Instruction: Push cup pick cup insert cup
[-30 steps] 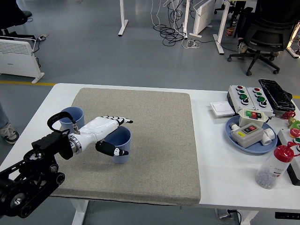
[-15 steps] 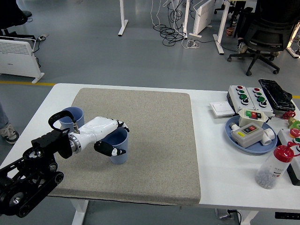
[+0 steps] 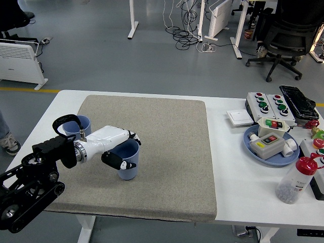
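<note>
A blue cup stands upright on the grey mat, left of centre. My left hand is white with black fingertips and is shut on this cup, fingers over the far rim and thumb on the near side. A second blue cup stands at the mat's left edge, partly hidden behind my left wrist. My right arm is out of view.
A blue plate holding white plastic bottles sits at the right, with a control box, a white switch and a red-capped bottle nearby. The mat's near edge lies close to the table front.
My left hand's fingers have curled from extended to closed over the cup's rim. The cup and hand have shifted slightly left and toward me.
</note>
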`<state>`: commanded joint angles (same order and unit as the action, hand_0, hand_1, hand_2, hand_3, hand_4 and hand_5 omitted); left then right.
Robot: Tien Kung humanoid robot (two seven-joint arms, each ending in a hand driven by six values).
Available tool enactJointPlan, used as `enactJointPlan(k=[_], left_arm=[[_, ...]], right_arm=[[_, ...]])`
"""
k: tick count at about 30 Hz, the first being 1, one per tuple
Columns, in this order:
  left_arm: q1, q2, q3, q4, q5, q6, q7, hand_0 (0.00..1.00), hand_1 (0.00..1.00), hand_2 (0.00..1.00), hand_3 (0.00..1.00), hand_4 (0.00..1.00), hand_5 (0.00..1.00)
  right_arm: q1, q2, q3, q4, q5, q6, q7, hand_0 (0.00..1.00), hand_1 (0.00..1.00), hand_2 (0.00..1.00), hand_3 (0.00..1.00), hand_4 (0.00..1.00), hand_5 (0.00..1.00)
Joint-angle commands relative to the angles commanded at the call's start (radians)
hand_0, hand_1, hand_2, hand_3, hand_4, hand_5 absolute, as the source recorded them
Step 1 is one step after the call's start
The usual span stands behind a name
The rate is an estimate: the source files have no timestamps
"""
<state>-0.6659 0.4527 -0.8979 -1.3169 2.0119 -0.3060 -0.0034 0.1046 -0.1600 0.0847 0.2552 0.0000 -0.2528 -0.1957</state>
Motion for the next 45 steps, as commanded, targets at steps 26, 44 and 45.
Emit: enactJointPlan(k=[26, 44, 45], left_arm=[[-0.261, 0.165, -0.09, 0.237, 0.028, -0.037, -0.011, 0.43, 0.574, 0.656, 0.514, 0.546, 0.097], [-0.251, 0.138, -0.074, 0.347, -0.025, -0.02, -0.036, 0.43, 0.577, 0.657, 0.514, 0.54, 0.09], [-0.251, 0.136, -0.071, 0.357, -0.028, -0.016, -0.039, 0.43, 0.577, 0.657, 0.514, 0.54, 0.09]], right_arm=[[0.008, -0.008, 0.0, 0.001, 0.003, -0.001, -0.003, 0.688, 0.613, 0.646, 0.57, 0.092, 0.483], [0.01, -0.007, 0.003, 0.0, -0.001, -0.001, -0.004, 0.688, 0.614, 0.646, 0.57, 0.093, 0.485], [0.01, -0.007, 0.003, 0.0, -0.001, -0.001, -0.005, 0.688, 0.614, 0.646, 0.57, 0.093, 0.485]])
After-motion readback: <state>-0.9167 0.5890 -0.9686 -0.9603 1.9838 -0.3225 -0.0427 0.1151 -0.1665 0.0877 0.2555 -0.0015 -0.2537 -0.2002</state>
